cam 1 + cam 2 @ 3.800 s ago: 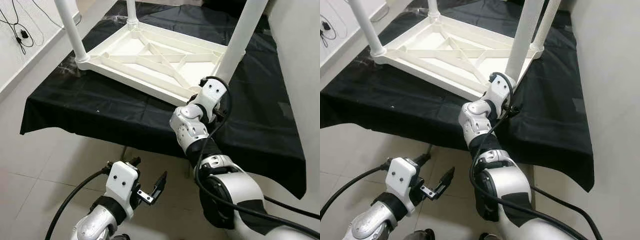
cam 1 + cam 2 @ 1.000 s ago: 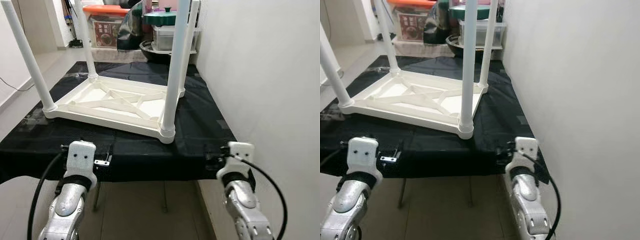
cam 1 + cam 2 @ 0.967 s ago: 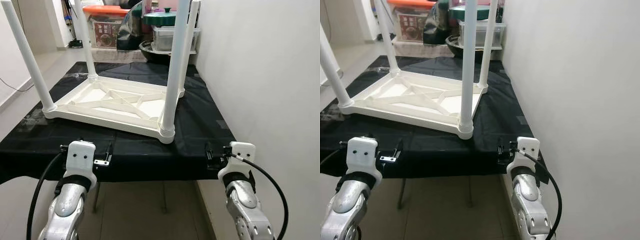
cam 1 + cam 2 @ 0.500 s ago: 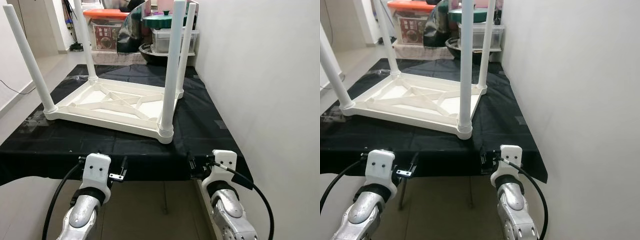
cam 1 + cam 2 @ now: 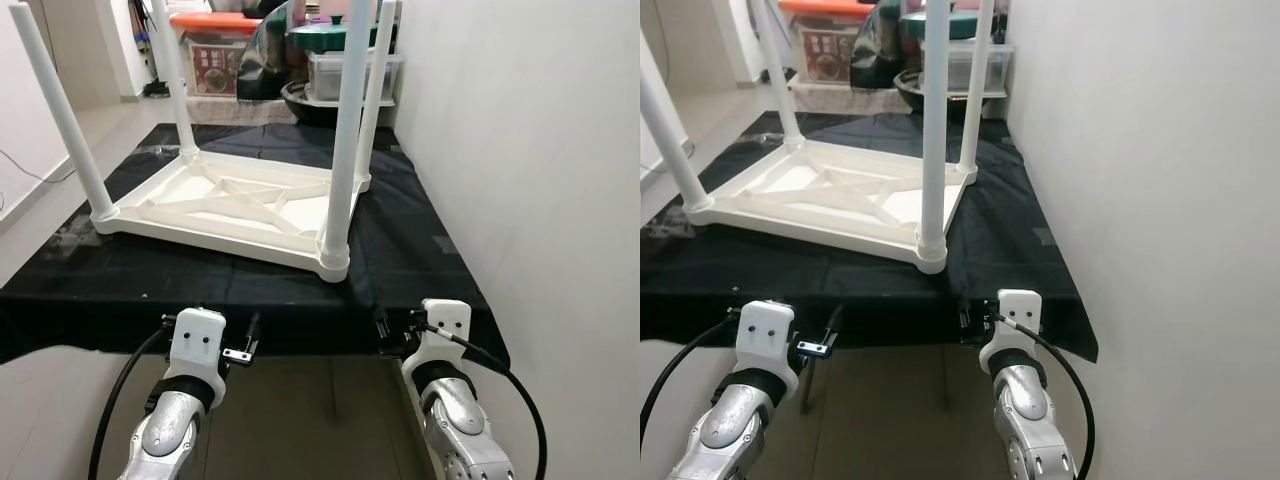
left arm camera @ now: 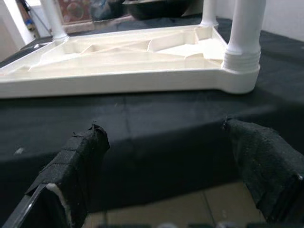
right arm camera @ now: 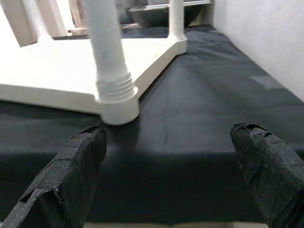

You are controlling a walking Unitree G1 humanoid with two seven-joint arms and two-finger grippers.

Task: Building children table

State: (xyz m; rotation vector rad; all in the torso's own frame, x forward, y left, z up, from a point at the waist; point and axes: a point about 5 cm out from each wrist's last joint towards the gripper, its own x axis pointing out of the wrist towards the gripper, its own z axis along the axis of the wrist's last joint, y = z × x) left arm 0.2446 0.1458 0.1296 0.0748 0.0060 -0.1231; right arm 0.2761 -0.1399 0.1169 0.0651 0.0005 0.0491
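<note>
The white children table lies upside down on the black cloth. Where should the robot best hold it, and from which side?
Probably the nearest leg of the white children table, low down just above its threaded collar. It stands upright and round at the corner closest to the robot, so the open right end effector could come in level from the robot's side and close around it.

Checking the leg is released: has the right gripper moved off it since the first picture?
Yes. The right gripper is off the leg, at the cloth's front edge.
</note>
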